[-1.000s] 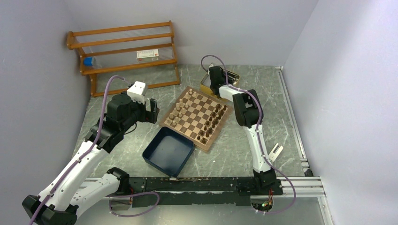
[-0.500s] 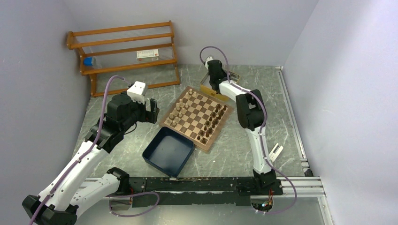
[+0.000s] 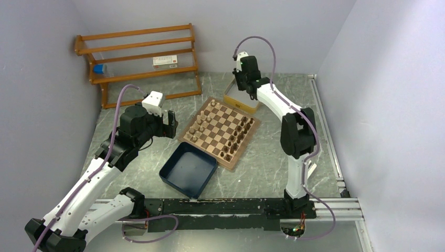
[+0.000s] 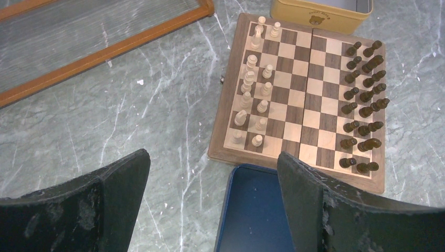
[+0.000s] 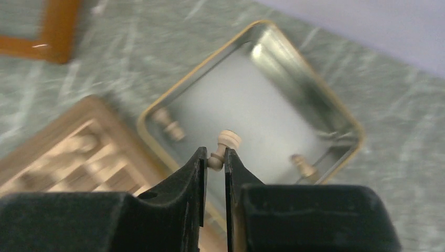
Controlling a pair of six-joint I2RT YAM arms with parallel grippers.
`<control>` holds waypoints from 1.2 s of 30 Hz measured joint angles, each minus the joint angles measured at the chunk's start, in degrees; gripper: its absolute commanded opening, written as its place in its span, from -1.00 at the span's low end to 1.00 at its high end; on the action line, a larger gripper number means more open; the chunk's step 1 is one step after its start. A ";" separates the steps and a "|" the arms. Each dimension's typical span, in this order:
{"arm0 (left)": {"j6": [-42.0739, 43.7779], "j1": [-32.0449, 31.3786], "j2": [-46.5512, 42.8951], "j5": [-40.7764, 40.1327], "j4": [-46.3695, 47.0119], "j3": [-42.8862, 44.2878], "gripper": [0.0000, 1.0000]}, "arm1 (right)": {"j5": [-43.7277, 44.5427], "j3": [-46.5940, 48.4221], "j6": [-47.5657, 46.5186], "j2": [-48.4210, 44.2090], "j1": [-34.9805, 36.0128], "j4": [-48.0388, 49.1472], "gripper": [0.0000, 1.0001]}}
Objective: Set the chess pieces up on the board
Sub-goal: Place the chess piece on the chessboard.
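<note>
- The right wrist view shows us the right gripper [image 5: 215, 157] pinched almost shut on a light pawn [image 5: 224, 145] over the metal tin [image 5: 336, 107]. Two loose pieces [image 5: 169, 124] lie blurred to either side of the fingers.
- From overhead, we cannot make out that pawn.
- The left gripper [image 4: 214, 160] gapes wide, holding nothing. The board [image 4: 307, 105] with its ranked chess pieces [image 4: 245, 98] lies beyond its fingertips, and a blue tray [image 4: 257, 210], cut off, lies between them.

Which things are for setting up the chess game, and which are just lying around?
For the job: board, chess pieces, light piece in the right gripper, tin holding two more pieces.
Lying about: blue tray, wooden rack.
</note>
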 measured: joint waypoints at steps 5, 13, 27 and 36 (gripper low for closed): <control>0.00 0.00 0.00 0.02 0.02 0.00 0.90 | -12.96 -4.46 9.97 -5.11 0.22 -4.11 -0.82; 0.00 0.00 0.00 0.26 0.02 0.00 0.89 | -22.99 -8.46 15.74 -5.42 4.42 -13.49 -0.79; 0.00 0.00 0.11 0.28 0.02 0.00 0.89 | -24.15 -6.43 15.87 -0.24 8.66 -21.18 -0.65; 0.00 0.00 0.11 0.26 0.02 0.00 0.89 | -23.67 -5.40 15.85 1.14 9.22 -21.64 -0.34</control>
